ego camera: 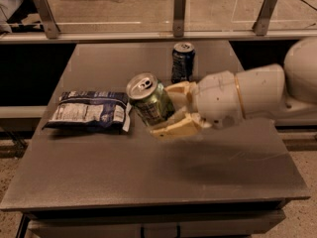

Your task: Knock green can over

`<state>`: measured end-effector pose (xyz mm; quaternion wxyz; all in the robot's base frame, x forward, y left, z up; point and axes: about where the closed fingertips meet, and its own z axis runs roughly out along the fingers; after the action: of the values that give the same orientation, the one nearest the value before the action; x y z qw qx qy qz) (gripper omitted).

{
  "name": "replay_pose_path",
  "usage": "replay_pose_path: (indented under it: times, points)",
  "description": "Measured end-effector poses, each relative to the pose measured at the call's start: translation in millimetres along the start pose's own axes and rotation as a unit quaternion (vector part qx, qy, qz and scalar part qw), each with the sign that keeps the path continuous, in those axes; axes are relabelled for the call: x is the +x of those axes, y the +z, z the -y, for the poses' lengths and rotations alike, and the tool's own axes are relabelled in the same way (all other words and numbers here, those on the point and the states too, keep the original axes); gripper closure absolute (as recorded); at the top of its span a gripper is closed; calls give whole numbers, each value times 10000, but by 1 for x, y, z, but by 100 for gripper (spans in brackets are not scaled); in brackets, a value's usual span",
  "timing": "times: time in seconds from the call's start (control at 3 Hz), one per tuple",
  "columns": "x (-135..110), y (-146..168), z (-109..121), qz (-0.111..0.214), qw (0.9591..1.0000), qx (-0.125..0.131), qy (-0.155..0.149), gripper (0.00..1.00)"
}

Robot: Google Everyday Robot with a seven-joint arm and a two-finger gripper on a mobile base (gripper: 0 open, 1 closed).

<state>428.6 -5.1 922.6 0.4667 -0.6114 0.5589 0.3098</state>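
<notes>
The green can point(147, 101) has a silver top with a pull tab. It is off the table and tilted, its top leaning left toward the camera. My gripper point(162, 111) is shut on it, with one cream finger point(177, 91) behind the can and the other finger point(174, 128) in front of it. The white arm reaches in from the right. A shadow lies on the table below the can.
A dark blue can point(183, 62) stands upright behind the gripper. A blue and white snack bag point(89, 111) lies flat just left of the green can. The grey table point(148, 182) ends at a front edge; a glass rail with metal posts point(179, 13) runs behind.
</notes>
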Motion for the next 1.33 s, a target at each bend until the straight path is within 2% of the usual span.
replay_pose_path:
  times: [0.33,0.67,1.0,1.33]
  points:
    - [-32,-31,10,-969,9941,-395,-292,100]
    - [-25,-55,10,-2016,9760,-825,-39,100]
    - [4,-52,-13,-3143,9350,-1574,466,100]
    - [58,-53,-39,-4445,8648,-2062,1095,100]
